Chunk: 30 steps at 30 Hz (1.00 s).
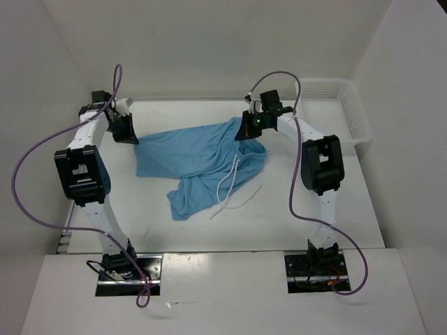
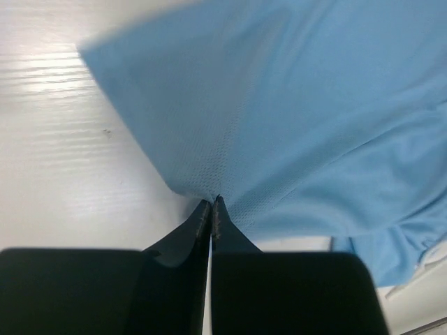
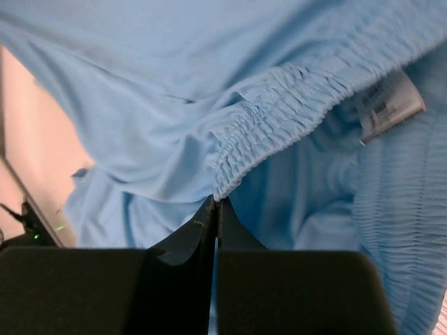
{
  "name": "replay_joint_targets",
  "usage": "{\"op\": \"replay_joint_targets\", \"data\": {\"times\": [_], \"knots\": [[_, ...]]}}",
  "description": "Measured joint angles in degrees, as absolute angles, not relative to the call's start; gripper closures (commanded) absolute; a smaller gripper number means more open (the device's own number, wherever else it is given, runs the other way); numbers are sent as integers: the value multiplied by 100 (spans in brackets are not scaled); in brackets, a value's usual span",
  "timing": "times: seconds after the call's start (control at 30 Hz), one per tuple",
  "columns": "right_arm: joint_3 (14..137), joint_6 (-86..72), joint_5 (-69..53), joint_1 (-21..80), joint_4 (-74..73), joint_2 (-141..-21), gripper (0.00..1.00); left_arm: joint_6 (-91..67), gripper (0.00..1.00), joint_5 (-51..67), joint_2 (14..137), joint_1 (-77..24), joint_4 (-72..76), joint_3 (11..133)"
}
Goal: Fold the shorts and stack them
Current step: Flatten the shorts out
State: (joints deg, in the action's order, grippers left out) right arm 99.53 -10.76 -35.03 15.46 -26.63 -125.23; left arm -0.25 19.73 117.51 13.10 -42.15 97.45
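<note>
The light blue shorts [image 1: 202, 167] lie spread and rumpled across the middle of the white table, with the white drawstring [image 1: 230, 185] trailing off the front right. My left gripper [image 1: 127, 132] is shut on the shorts' left edge [image 2: 230, 139], pinching the fabric at its fingertips [image 2: 211, 202]. My right gripper [image 1: 251, 129] is shut on the gathered elastic waistband [image 3: 279, 112] at the shorts' far right corner, the band pinched at its fingertips [image 3: 215, 201]. A white label [image 3: 387, 105] shows inside the waistband.
A white plastic mesh basket [image 1: 342, 112] stands at the back right of the table, just beyond the right arm. White walls close in the table at the back and sides. Purple cables loop off both arms.
</note>
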Motion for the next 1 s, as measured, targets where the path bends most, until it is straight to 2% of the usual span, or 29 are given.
{"op": "replay_joint_targets", "data": {"times": [0.2, 0.57, 0.83, 1.0], "knots": [[10243, -644, -3850, 1415, -2845, -11535, 100, -23, 100, 1918, 10626, 1463, -4755, 10147], [10250, -51, -3999, 980, -3079, -8062, 100, -23, 100, 1940, 8648, 1675, -5378, 11415], [9511, -451, -4521, 187, -3041, -5924, 100, -23, 100, 2401, 8385, 1675, -5760, 12805], [8890, -703, -4772, 123, -2967, -5452, 100, -23, 100, 2740, 8748, 1662, -5771, 13100]]}}
